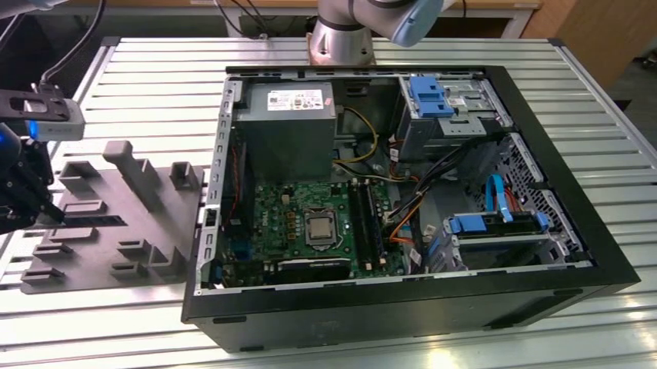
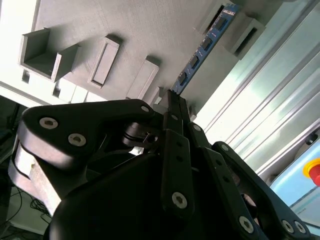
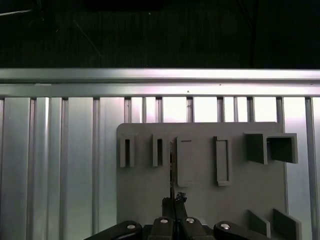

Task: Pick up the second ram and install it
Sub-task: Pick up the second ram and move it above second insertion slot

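The second ram (image 2: 205, 47) is a thin blue-green board with dark chips, held on edge above the grey holder plate (image 2: 125, 30). In the first wrist view the ram (image 3: 172, 165) appears edge-on as a thin dark line over the holder plate (image 3: 200, 200). My gripper (image 2: 173, 100) has its black fingers closed together on the near end of the stick, as the first wrist view also shows for the gripper (image 3: 174, 201). In the exterior view, the gripper (image 1: 46, 211) hangs over the holder plate (image 1: 123, 231) at that view's left.
An open computer case (image 1: 411, 307) lies at the exterior view's right of the holder. Inside are a grey power-supply box (image 1: 285, 127), the green motherboard with long black memory slots (image 1: 365, 219), loose cables and blue drive bays (image 1: 493, 224). Everything rests on a ribbed metal table (image 1: 154, 69).
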`<state>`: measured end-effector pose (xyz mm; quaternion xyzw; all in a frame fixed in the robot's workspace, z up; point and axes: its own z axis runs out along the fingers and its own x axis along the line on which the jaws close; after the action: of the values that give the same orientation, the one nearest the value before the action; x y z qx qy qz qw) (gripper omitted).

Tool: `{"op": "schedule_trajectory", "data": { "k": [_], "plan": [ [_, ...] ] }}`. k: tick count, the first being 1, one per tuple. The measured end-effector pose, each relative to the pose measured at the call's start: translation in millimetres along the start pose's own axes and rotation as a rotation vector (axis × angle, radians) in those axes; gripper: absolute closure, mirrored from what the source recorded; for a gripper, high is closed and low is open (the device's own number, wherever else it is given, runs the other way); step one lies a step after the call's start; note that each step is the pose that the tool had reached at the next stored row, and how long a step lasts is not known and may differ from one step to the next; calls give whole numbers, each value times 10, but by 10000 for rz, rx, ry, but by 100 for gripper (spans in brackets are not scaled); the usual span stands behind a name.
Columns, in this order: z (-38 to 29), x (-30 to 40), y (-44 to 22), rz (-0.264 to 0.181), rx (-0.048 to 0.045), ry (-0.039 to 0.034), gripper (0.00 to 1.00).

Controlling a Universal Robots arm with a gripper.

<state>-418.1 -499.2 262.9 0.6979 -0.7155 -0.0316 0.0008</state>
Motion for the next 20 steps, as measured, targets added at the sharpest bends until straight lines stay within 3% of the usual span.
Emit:
{"op": "schedule_trajectory", "data": {
  "k": [20],
  "plan": [
    [-373, -38, 18, 0, 0, -10, 89]
  ]
}}
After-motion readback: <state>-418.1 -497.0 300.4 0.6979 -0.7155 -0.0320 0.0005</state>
